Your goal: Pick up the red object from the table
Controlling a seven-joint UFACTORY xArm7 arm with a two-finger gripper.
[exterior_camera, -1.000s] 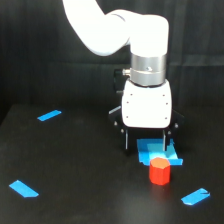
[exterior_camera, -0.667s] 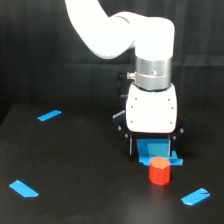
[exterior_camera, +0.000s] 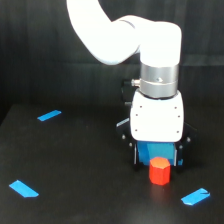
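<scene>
The red object is a small stubby red-orange block standing upright on the black table, toward the exterior view's right. My gripper hangs from the white arm directly above and just behind it. Its dark fingers stand on either side of the block, wider apart than the block, so the gripper is open. The fingertips reach down to about the block's top. The blue square patch lies behind the block, mostly visible between the gripper's fingers.
Blue tape strips lie on the table: one at the back left, one at the front left, one at the front right. A black backdrop closes off the rear.
The arm has shifted toward the exterior view's right and come lower and nearer, bringing the gripper over the red object. The block has not moved.
</scene>
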